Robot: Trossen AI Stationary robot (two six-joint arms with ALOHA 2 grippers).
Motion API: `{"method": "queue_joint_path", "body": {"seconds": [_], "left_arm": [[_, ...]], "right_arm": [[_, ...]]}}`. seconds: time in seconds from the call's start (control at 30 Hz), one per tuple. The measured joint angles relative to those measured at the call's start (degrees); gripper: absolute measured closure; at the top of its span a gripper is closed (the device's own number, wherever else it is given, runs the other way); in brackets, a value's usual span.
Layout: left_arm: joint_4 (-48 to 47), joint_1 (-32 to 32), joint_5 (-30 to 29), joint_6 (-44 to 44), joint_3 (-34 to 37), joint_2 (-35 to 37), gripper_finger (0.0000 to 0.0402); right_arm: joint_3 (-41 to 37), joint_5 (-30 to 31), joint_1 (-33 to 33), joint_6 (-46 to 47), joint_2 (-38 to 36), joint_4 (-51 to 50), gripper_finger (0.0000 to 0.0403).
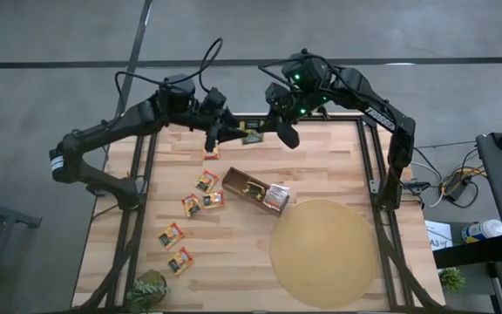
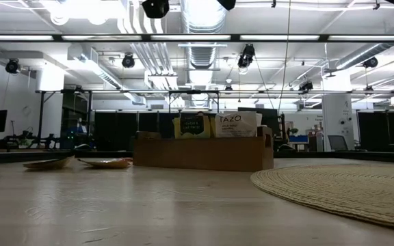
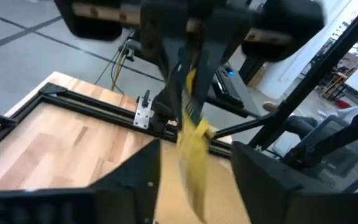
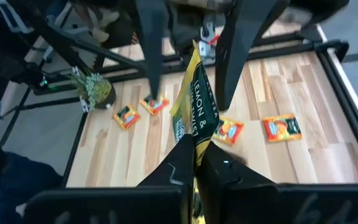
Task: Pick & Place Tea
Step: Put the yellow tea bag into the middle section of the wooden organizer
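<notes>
Sachet in hand: a yellow-green tea sachet hung in the air above the far edge of the desk, between the two arms, well apart from the brown box.
Handling: judged light, thin and limp; it would likely bend or flutter, and its smooth wrapper might slip from a shallow pinch. A crushing squeeze seemed harmless.
Where to hold: best by one edge or corner, flat faces against the finger pads.
Right gripper: its fingers were closed tight on the sachet's near edge, the rest of the packet standing out past the tips.
Left gripper: its fingers stood partly apart on either side of the sachet's other end; contact looked absent, though that could not be told for certain.
Handover: by appearance the right gripper alone carried the packet.
Other sachets: several orange ones lay flat on the desk beside the box, and more stood upright inside it.
Round mat: bare, near the box.
</notes>
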State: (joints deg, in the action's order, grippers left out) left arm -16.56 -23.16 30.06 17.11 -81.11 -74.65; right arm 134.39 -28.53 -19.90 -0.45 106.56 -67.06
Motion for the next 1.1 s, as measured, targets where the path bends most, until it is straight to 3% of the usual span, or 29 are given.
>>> {"method": "queue_joint_path", "body": {"seconds": [0.1,0.23,0.7,1.1], "left_arm": [[-0.2,0.0,0.0,0.3,-1.3,0.0,0.018],[-4.6,0.0,0.1,0.2,-3.7,-0.3,0.0163],[-23.4,0.0,-1.0,-4.7,-16.4,-7.8,0.0169],[-26.5,0.0,-0.6,-5.3,-20.4,-12.8,0.0194]], "right_arm": [[0.0,0.0,0.0,-1.2,0.0,-2.3,0.0395],[0.0,0.0,0.0,-1.9,0.0,-5.0,0.0395],[-0.4,0.2,0.0,-3.3,0.2,-6.6,0.0395],[-3.8,0.5,0.2,-4.3,0.2,-7.5,0.0395]]}}
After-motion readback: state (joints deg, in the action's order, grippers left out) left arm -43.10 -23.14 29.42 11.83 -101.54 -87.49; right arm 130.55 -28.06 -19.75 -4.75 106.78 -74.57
